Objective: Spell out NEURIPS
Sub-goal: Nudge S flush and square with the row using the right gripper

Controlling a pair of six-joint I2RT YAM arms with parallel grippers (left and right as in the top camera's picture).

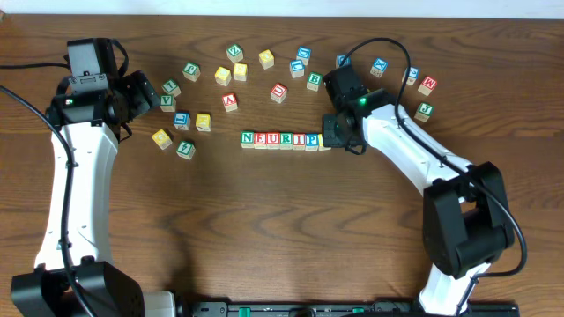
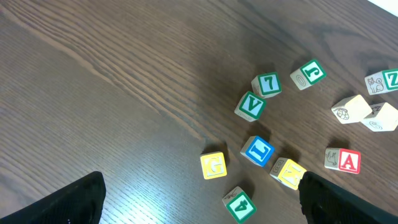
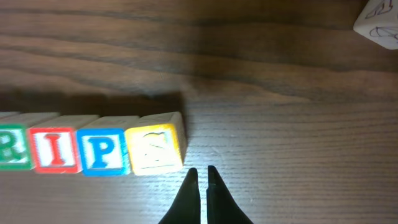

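Note:
The NEURIPS row (image 1: 280, 139) lies along the middle of the table. In the overhead view it reads N, E, U, R, I, P. Its right end, a yellow-faced cube (image 3: 155, 148), follows the R (image 3: 12, 148), I (image 3: 57, 149) and P (image 3: 104, 150) in the right wrist view. My right gripper (image 3: 201, 171) is shut on nothing, its tips just off the yellow cube's lower right corner; overhead it (image 1: 339, 132) covers that end of the row. My left gripper (image 1: 145, 97) is far left and wide open, its black fingers (image 2: 74, 202) hanging over loose cubes and holding nothing.
Loose cubes lie below the left gripper: a green V (image 2: 250, 106), blue L (image 2: 258, 150), yellow G (image 2: 213, 165), green 4 (image 2: 239, 204) and red A (image 2: 344, 161). More cubes are scattered behind the row (image 1: 278, 92) and at the back right (image 1: 426, 85).

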